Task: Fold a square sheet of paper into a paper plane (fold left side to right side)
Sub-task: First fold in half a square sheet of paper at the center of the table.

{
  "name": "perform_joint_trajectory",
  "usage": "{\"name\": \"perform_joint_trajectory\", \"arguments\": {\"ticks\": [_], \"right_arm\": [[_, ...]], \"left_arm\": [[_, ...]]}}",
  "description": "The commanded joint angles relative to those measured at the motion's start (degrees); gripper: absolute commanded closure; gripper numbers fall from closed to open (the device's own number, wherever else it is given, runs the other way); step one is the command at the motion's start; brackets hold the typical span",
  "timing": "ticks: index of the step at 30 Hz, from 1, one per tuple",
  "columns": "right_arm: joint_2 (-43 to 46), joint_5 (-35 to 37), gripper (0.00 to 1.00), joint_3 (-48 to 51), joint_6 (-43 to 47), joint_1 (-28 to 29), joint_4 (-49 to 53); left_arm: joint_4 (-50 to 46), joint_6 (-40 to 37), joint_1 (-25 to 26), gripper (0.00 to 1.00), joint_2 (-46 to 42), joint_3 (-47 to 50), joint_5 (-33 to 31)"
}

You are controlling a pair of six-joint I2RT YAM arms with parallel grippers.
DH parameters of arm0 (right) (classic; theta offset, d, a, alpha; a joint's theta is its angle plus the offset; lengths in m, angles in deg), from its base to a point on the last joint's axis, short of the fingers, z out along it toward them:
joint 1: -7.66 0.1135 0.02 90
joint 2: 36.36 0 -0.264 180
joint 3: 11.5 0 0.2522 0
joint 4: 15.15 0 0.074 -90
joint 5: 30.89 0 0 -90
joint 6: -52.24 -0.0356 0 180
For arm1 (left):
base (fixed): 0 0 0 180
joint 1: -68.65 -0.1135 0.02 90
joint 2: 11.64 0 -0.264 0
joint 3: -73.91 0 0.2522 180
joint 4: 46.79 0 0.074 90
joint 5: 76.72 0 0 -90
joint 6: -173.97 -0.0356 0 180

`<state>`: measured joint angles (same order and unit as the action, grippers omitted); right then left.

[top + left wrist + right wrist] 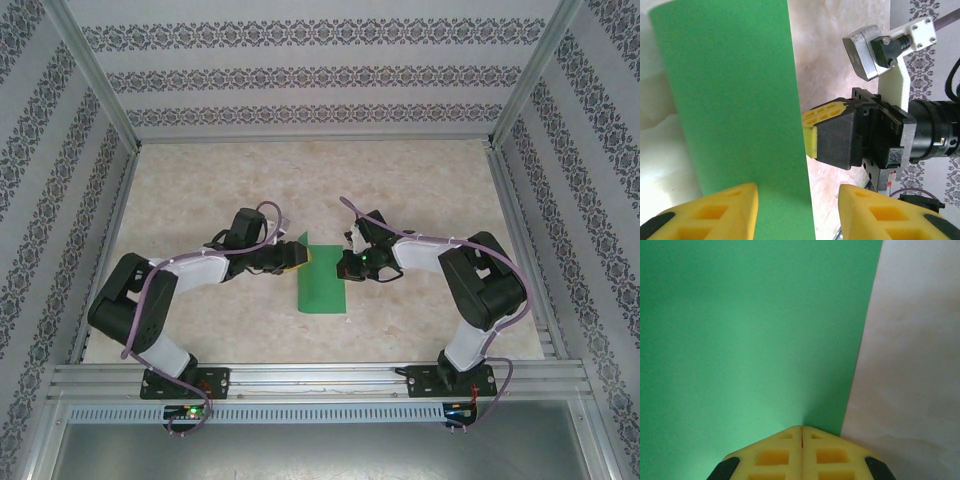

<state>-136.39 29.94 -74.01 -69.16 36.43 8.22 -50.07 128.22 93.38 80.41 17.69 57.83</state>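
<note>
Though cropped in both wrist views and part-covered by fingertips from above, green sheet (322,288) (735,90) (750,330) lying mid-table (200,190), left side curling up.
Left gripper (300,256) (799,210) low over its left edge, jaws parted, grasping nothing; right gripper (343,265) (812,132) (801,432) angled down, jaws clenched, tips against its right edge.

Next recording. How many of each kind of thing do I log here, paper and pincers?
Green paper sheet: 1
Pincers: 2 (left pincer, right pincer)
Total: 3
</note>
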Motion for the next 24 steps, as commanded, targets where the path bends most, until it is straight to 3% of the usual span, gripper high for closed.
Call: {"name": "perform_joint_trajectory", "arguments": {"ticks": [1,10,19,24], "right_arm": [[-1.53,0.00,1.00,0.51,-0.58,0.64,-0.29],[-1.40,-2.21,1.00,1.28,-1.74,0.67,-3.09],[-0.53,-2.91,1.00,1.37,-2.00,0.67,-3.96],[0.57,-2.91,1.00,1.64,-2.35,0.67,-4.75]], "left_arm": [[2.47,0.55,1.49,0.54,2.42,-2.28,0.05],[-1.25,-1.25,4.02,0.59,6.86,-5.22,-3.35],[-5.75,-3.29,5.66,0.86,9.08,-7.92,-5.92],[-7.47,-4.33,6.28,0.96,9.48,-8.77,-6.69]]}}
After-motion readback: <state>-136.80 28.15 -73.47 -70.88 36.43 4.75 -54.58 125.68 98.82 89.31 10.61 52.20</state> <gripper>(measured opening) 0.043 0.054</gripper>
